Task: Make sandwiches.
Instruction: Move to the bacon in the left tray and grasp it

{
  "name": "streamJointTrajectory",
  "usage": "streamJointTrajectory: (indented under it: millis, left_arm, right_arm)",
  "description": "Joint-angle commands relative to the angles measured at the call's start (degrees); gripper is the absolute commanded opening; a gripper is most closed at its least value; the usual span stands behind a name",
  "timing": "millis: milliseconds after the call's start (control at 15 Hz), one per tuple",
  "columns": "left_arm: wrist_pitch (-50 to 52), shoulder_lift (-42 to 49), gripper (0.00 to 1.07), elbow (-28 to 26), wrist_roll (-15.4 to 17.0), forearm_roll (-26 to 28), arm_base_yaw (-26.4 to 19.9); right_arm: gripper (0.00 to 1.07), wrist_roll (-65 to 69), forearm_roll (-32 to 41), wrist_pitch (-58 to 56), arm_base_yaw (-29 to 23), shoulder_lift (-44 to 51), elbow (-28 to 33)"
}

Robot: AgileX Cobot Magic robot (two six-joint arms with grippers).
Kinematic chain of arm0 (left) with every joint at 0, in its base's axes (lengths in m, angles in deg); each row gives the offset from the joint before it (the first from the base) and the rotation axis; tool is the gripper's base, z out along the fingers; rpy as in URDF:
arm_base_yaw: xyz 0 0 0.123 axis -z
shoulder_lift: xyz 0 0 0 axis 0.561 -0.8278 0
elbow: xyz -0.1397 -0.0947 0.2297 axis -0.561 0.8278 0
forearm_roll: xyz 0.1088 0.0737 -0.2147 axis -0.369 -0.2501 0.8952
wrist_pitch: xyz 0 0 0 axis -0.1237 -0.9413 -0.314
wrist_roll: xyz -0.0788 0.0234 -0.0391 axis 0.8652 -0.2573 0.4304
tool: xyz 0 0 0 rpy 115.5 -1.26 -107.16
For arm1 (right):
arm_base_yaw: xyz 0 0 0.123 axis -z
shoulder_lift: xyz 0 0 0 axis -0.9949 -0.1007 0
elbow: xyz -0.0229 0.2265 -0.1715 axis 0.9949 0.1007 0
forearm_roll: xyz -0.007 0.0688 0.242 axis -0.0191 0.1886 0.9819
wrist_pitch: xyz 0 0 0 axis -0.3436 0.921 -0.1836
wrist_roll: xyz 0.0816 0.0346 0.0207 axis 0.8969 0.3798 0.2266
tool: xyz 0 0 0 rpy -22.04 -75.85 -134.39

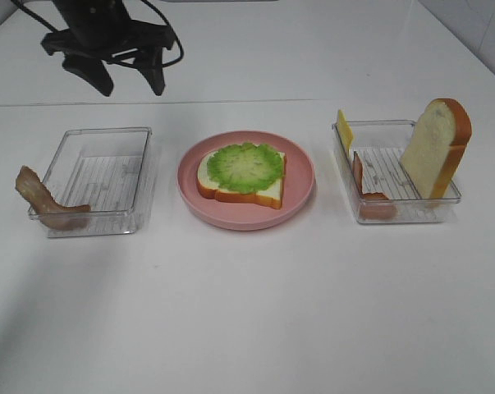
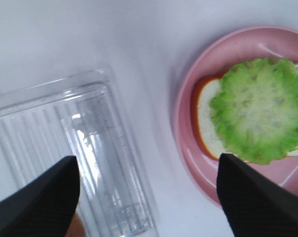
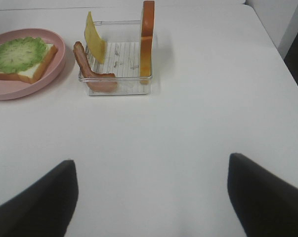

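The sandwich so far sits on the pink plate [image 1: 190, 176] in the middle of the white table [image 1: 247, 312]. It is one bread slice [image 1: 259, 195] lying flat with a round of green lettuce [image 1: 245, 167] on top.

To the left of the plate stands the left tray [image 1: 99, 176], and a bacon strip [image 1: 42, 197] hangs over the corner farthest from the plate. To the right of the plate stands the right tray [image 1: 391, 168]. A yellow cheese slice [image 1: 344, 130] leans at the end of this tray nearest the plate, with a second bacon strip [image 1: 375, 205] beside it. An upright bread slice [image 1: 434, 148] leans at the end away from the plate.

The left gripper [image 2: 148, 197] hangs above the table, behind and to the left of the plate. Its fingers [image 2: 40, 202] are spread wide with nothing between them. Its wrist view looks down on the near edge of the plate and the left tray.

The right gripper [image 3: 151, 197] is also spread wide and holds nothing. It is over bare table, well apart from the plate, with the right tray and the plate ahead of it.
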State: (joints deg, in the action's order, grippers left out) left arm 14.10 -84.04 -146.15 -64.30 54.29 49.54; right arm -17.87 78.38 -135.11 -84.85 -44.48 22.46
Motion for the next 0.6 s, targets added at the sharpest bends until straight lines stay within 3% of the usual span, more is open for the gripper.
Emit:
streamJointTrajectory:
  millis: [67, 333, 600]
  left_arm:
    - [-5.4, 2.4, 0.74, -0.2, 0.7, -0.3, -3.2]
    - [-5.4, 8.8, 0.71, 1.3, 0.5, -1.1, -7.5]
    - [-5.4, 17.8, 0.71, 15.2, 0.2, -6.6, -7.8]
  right_arm:
    - [0.78, 0.1, 0.1, 0.5, 0.3, 0.9, 0.0]
    - [0.78, 0.1, 0.1, 0.5, 0.3, 0.9, 0.0]
    - [0.78, 0.1, 0.1, 0.5, 0.3, 0.9, 0.0]
